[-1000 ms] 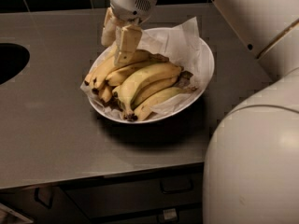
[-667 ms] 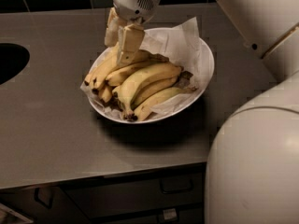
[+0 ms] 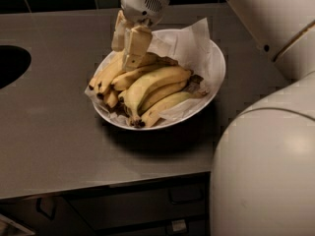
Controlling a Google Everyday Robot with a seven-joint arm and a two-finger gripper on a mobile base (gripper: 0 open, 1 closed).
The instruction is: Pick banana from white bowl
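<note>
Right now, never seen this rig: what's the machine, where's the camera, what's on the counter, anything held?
There is one picture, looking down on a grey counter; where the camera sits is not known. The big white shells at right are the robot's arm. Its end effector, the grasping part, hangs at top centre, down against the back left of the bananas. They lie in a white bowl lined with white paper. A dark round opening shows at far left. No banana is lifted clear; whether one is gripped cannot be told.
</note>
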